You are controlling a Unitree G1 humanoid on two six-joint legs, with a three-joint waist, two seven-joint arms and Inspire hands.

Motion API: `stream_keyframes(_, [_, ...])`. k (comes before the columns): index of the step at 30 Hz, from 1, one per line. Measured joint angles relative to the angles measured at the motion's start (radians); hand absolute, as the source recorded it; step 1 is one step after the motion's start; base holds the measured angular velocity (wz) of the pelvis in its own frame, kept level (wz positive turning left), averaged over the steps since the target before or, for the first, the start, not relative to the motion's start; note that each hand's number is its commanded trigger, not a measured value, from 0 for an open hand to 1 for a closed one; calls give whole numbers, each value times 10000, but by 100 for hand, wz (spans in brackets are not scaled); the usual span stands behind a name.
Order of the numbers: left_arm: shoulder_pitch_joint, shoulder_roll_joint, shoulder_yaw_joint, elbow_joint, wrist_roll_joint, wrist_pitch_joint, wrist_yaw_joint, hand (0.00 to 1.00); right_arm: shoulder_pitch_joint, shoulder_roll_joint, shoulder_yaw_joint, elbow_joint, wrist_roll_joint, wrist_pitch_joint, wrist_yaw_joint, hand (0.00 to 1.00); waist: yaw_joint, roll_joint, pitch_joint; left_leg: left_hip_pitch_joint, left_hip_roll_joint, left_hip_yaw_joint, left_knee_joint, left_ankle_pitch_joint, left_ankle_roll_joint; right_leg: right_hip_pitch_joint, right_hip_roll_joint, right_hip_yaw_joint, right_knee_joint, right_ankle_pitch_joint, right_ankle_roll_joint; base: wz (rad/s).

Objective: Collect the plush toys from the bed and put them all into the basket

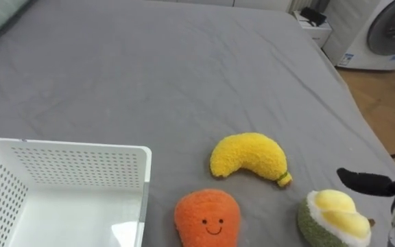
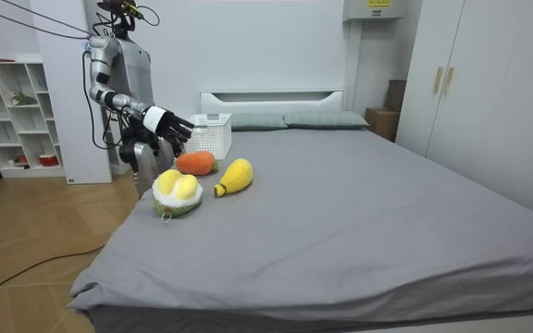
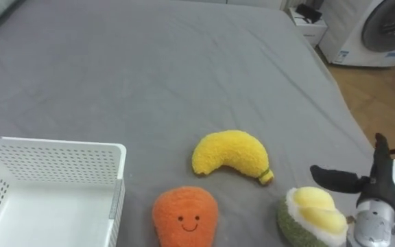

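1. Plush banana (image 1: 249, 156): yellow, curved and fuzzy, with a small green band at its stem end. It lies flat on the grey bed sheet (image 1: 149, 68), to the left of the fingers and a little farther out on the bed.
2. Orange plush toy (image 1: 208, 218): rounded, with a stitched smiling face. It lies nearer the robot than the banana and well to the left of the fingers.
3. Plush durian (image 1: 334, 219): fuzzy green shell with pale yellow lobes on top. It is the toy nearest the fingers, just below and left of the thumb tip.
4. Right hand (image 3: 377, 191): the black fingers (image 3: 381, 156) are straight and spread wide, and the thumb points left toward the durian. The hand holds nothing. In the room view it hangs above the durian, clear of it.
5. White perforated basket (image 1: 81, 154): it sits on the sheet far to the left of the fingers, beyond the orange toy. The visible part of its inside holds no toy.
6. The robot stands at the bed's edge on the room view's left.
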Motion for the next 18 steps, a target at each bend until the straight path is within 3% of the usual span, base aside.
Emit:
stream_keyframes(8, [256,-38,-166,-453,-3,16,84,0,-14,-71,992,377,-716,14,765,0,119,-26,1,7,-1,10,0,1,1,46,-21,77,-9,1,1,-1])
stream_keyframes(14, [238,-50,-187,-447,0,18,82,0,-58,-64,1391,1628,-2084,144,1475,0,290,28,6,-45,-5,-42,15,4,6,67,-31,-72,-20,1,2,4])
stream_keyframes(18, [215,-61,-205,-435,2,21,69,0,-212,-64,1394,3329,-2962,144,1546,0,316,25,10,-79,-12,-134,78,4,6,118,-39,-208,-48,1,3,8])
